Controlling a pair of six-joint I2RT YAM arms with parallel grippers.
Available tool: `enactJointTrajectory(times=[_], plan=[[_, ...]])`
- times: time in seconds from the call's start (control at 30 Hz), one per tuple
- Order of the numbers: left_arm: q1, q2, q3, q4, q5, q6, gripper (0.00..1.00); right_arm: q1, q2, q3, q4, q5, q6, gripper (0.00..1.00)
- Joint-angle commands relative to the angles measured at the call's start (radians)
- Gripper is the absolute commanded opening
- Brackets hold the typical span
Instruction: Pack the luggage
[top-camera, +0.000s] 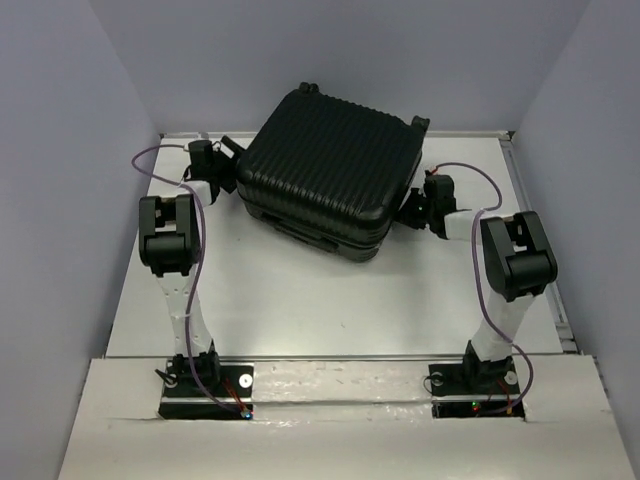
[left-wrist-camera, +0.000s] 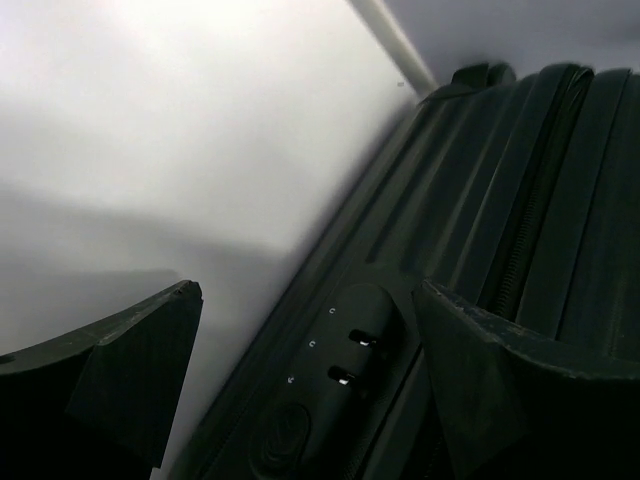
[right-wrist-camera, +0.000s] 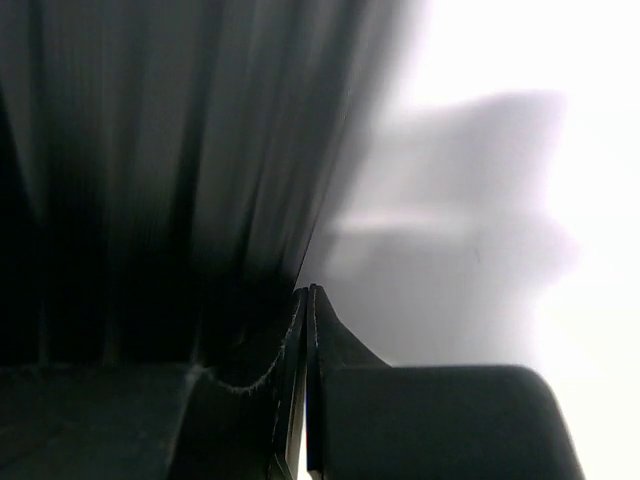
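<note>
We find the suitcase (top-camera: 330, 165) lying flat on the white bench (top-camera: 300, 300), towards the far side and about midway between the two arms. It is turned at an angle to the bench edges. Its shells are shut together, a ribbed black shell faces up, and two wheels (top-camera: 420, 122) show at its far edge.

The left arm (top-camera: 170, 235) reaches to the suitcase's left side. In the left wrist view the left jaws stand wide apart with nothing held between them. Through the gap we see the side of the suitcase, with its lock panel (left-wrist-camera: 340, 370) and the zip (left-wrist-camera: 540, 200) running along the seam. One of these jaws overlaps the suitcase side in that view; we cannot tell whether it touches.

The right arm (top-camera: 515, 255) reaches to the suitcase's right side. In the right wrist view the right jaws are pressed fully together and grip nothing. Their tips sit low beside the ribbed wall of the suitcase, where it meets the bench. We cannot tell whether the tips touch the shell, as the view is blurred there.

Both arm bases sit at the near edge, well apart from the suitcase.
</note>
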Motion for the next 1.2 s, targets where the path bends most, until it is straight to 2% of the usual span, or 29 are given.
enactJointTrajectory(times=[0.0, 0.07, 0.17, 0.27, 0.4, 0.5, 0.53, 0.6, 0.7, 0.77, 0.8, 0.83, 0.9, 0.93, 0.97, 1.0, 1.03, 1.07, 1.17], plan=[[-0.063, -0.257, -0.232, 0.117, -0.034, 0.033, 0.98, 0.113, -0.016, 0.201, 0.171, -0.224, 0.012, 0.08], [-0.059, -0.325, -0.304, 0.12, -0.094, 0.03, 0.98, 0.113, -0.008, 0.25, 0.136, -0.238, 0.018, 0.09], [-0.046, -0.507, -0.465, 0.126, -0.176, 0.004, 0.99, 0.122, -0.014, 0.276, 0.084, -0.252, 0.024, 0.09], [-0.036, -0.622, -0.548, 0.124, -0.247, -0.013, 0.99, 0.122, -0.045, 0.273, 0.056, -0.259, 0.017, 0.1], [-0.036, -0.864, -0.601, 0.062, -0.367, -0.013, 0.99, 0.122, -0.116, 0.212, 0.051, -0.249, 0.004, 0.12], [-0.005, -0.989, -0.625, 0.003, -0.485, -0.009, 0.99, 0.122, -0.165, 0.169, 0.05, -0.242, -0.006, 0.13], [0.0, -1.075, -0.639, -0.011, -0.502, -0.003, 0.99, 0.122, -0.178, 0.138, 0.044, -0.233, -0.008, 0.14], [-0.002, -1.15, -0.642, -0.02, -0.505, 0.035, 0.99, 0.122, -0.226, 0.104, 0.041, -0.212, -0.028, 0.14], [-0.033, -1.238, -0.622, -0.072, -0.41, 0.112, 0.99, 0.122, -0.284, 0.032, 0.018, -0.152, -0.078, 0.15], [-0.144, -1.269, -0.613, -0.124, -0.317, 0.169, 0.99, 0.122, -0.368, -0.053, 0.005, -0.076, -0.115, 0.15], [-0.193, -1.282, -0.616, -0.148, -0.315, 0.183, 0.99, 0.122, -0.399, -0.086, 0.007, -0.062, -0.126, 0.15], [-0.303, -1.289, -0.627, -0.178, -0.309, 0.197, 0.99, 0.122, -0.457, -0.151, 0.01, -0.055, -0.138, 0.16], [-0.405, -1.304, -0.66, -0.204, -0.313, 0.227, 0.99, 0.122, -0.511, -0.231, 0.068, -0.098, -0.172, 0.19], [-0.451, -1.308, -0.679, -0.227, -0.324, 0.232, 0.99, 0.122, -0.536, -0.273, 0.1, -0.133, -0.181, 0.24], [-0.514, -1.316, -0.7, -0.228, -0.332, 0.232, 0.99, 0.122, -0.575, -0.355, 0.135, -0.222, -0.192, 0.27], [-0.531, -1.321, -0.743, -0.233, -0.33, 0.234, 0.99, 0.122, -0.59, -0.394, 0.219, -0.262, -0.201, 0.31], [-0.543, -1.325, -0.765, -0.233, -0.321, 0.227, 0.99, 0.145, -0.6, -0.428, 0.264, -0.291, -0.207, 0.4], [-0.55, -1.322, -0.782, -0.23, -0.294, 0.223, 0.99, 0.165, -0.608, -0.452, 0.296, -0.317, -0.222, 0.44], [-0.565, -1.302, -0.846, -0.181, -0.255, 0.209, 0.99, 0.255, -0.581, -0.443, 0.317, -0.307, -0.294, 0.56]])
